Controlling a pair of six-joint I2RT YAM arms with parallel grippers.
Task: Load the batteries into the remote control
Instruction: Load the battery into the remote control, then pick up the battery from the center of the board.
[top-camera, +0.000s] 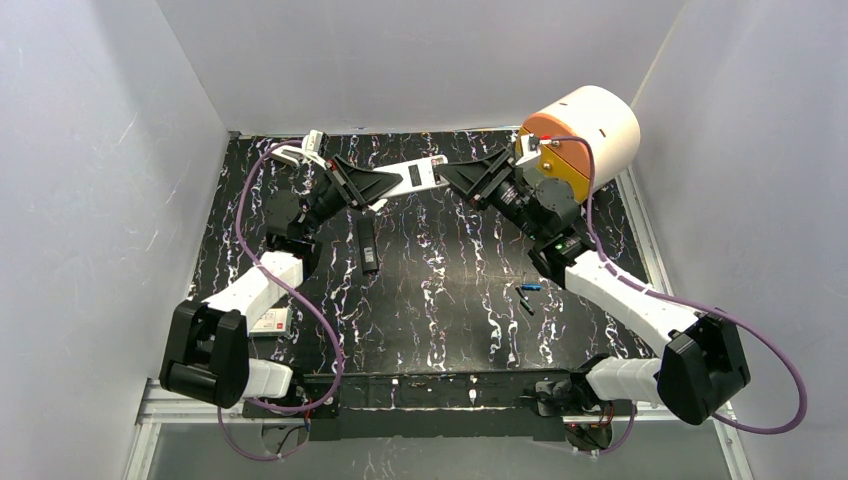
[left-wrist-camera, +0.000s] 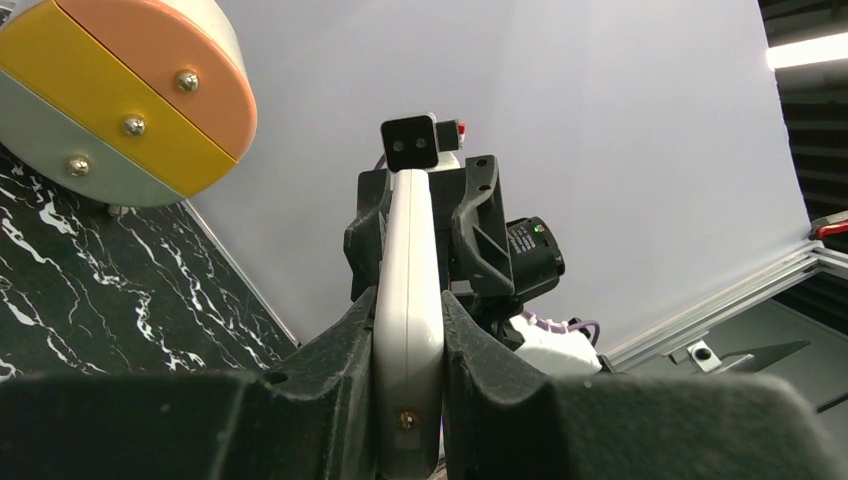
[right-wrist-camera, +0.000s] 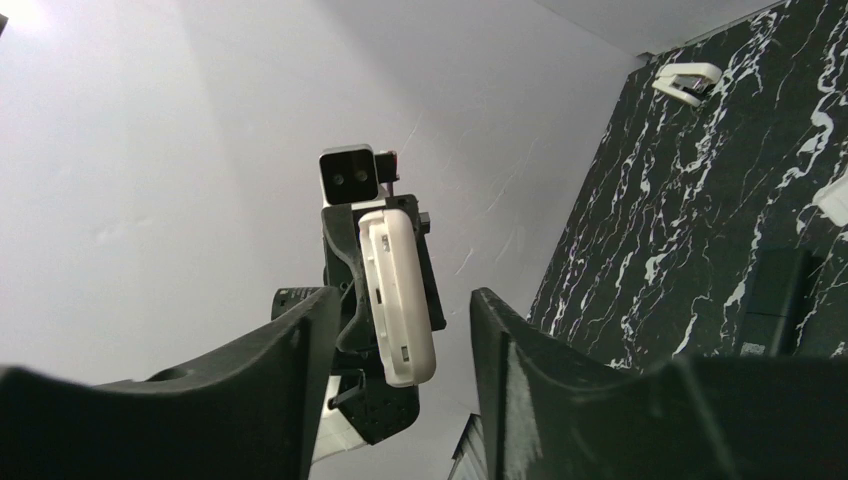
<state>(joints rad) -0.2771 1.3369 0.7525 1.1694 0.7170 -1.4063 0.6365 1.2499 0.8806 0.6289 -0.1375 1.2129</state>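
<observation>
Batteries (top-camera: 527, 290) lie loose on the black marbled bench (top-camera: 450, 320), right of its middle and close to the right arm's forearm. One cell shows blue, and a darker one (top-camera: 525, 306) sits just beside it toward the near edge. They are too small to tell more, and neither gripper touches them.

The white remote control (top-camera: 415, 177) is held off the bench near the far edge, about midway between the far corners, with its long axis running left to right. The left gripper (top-camera: 385, 187) has its jaws closed tight on the remote's left end. In the left wrist view both fingers (left-wrist-camera: 340, 370) press flat against the remote's broad faces (left-wrist-camera: 408, 330).

The right gripper (top-camera: 455, 178) faces it from the other side with jaws spread wide. In the right wrist view the remote's free end (right-wrist-camera: 397, 300) sits between the fingers (right-wrist-camera: 500, 340) with a clear gap on each side, so it grips nothing.

A black remote (top-camera: 368, 243) lies flat on the bench, left of the middle. An orange, yellow and white drum (top-camera: 585, 135) stands in the far right corner. A small white stapler-like item (top-camera: 312, 140) is in the far left corner, and a white card (top-camera: 270, 320) lies by the left edge.
</observation>
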